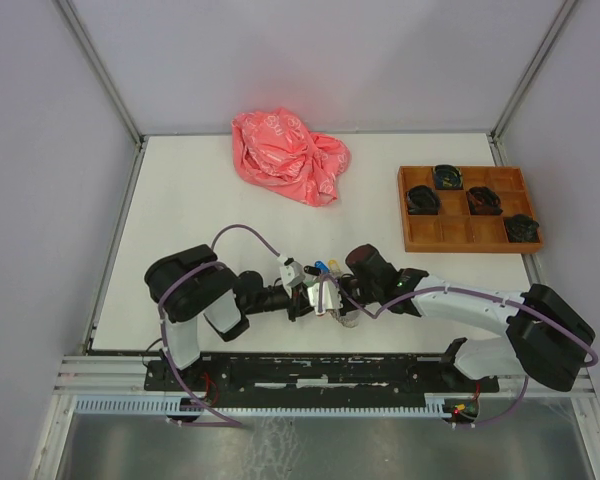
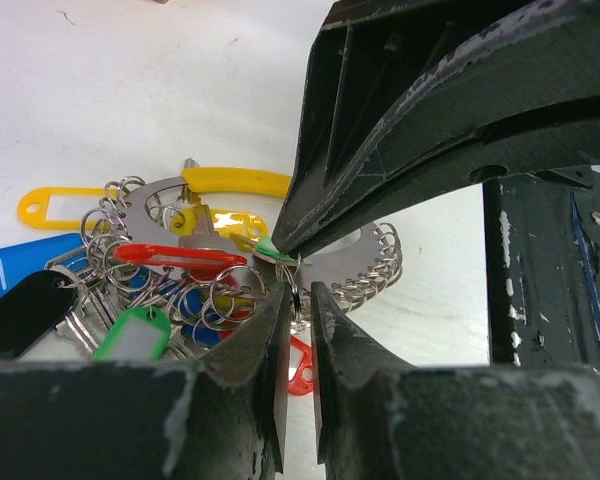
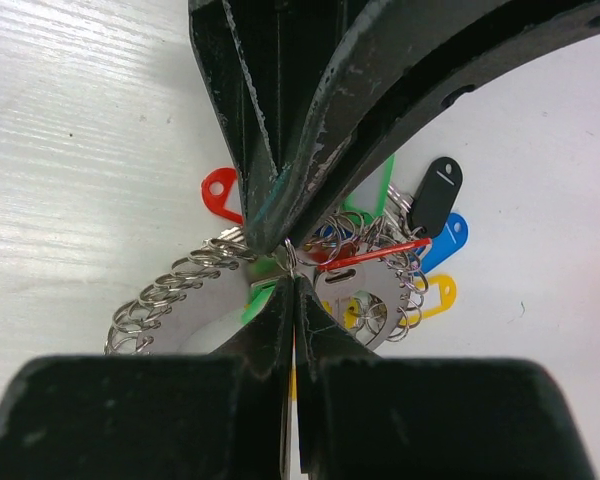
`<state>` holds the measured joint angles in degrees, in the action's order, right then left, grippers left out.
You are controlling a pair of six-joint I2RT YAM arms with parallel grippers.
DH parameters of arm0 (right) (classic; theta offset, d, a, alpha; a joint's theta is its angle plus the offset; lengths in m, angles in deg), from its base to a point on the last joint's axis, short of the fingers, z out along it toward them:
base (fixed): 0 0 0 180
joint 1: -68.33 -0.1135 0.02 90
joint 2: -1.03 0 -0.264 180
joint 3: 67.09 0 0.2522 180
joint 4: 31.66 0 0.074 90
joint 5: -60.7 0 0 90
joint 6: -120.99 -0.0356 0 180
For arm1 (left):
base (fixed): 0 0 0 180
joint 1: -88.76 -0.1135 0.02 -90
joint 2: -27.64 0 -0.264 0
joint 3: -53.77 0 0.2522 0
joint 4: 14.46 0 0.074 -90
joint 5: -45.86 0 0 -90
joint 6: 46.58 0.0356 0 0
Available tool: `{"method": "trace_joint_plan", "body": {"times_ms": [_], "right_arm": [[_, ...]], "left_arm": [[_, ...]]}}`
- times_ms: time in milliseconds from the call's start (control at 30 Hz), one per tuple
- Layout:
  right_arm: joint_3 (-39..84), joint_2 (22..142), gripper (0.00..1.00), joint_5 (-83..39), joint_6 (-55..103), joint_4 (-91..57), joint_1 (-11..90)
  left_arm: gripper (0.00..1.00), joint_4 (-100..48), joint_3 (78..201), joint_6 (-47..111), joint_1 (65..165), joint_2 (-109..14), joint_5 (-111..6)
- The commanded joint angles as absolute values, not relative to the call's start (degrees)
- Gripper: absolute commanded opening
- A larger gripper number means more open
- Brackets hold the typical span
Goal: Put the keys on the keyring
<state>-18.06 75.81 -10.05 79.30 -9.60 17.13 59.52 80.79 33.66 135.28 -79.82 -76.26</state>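
The keyring, a flat silver plate (image 2: 160, 196) edged with many split rings (image 2: 375, 268), lies on the white table; the plate (image 3: 195, 312) also shows in the right wrist view. My right gripper (image 3: 293, 280) is shut on a small split ring (image 3: 289, 257) beside a green tag (image 3: 260, 300). My left gripper (image 2: 298, 292) faces it tip to tip, its jaws a narrow slit apart with that ring (image 2: 297, 285) standing edge-on in the slit. A red oval tag (image 2: 300, 366) lies flat under the left fingers. The key blades show among the tags.
A bunch of tagged keys with yellow (image 2: 50, 207), blue (image 2: 5, 268) and black (image 2: 25, 312) tags lies against the plate. A crumpled pink bag (image 1: 288, 155) sits at the back. A wooden compartment tray (image 1: 450, 235) holding dark items stands at the right.
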Motion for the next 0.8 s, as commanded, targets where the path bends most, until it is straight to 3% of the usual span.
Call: {"method": "trace_joint_plan", "body": {"times_ms": [0, 167, 567, 767], "right_arm": [[-14.7, 75.7, 0.01, -8.5, 80.1, -11.5, 17.2], [-14.3, 75.7, 0.01, -8.5, 80.2, -10.2, 17.2], [-13.6, 74.2, 0.01, -14.5, 81.7, 0.1, 17.2], [-14.0, 75.4, 0.01, -9.3, 80.5, -4.5, 17.1]], "left_arm": [[0.17, 70.9, 81.7, 32.8, 135.6, -80.7, -77.4], [0.03, 70.8, 82.1, 32.6, 135.6, -80.4, -77.6], [0.03, 70.9, 78.6, 32.0, 135.6, -71.5, -69.6], [0.03, 70.8, 80.5, 30.0, 135.7, -70.2, -69.9]]}}
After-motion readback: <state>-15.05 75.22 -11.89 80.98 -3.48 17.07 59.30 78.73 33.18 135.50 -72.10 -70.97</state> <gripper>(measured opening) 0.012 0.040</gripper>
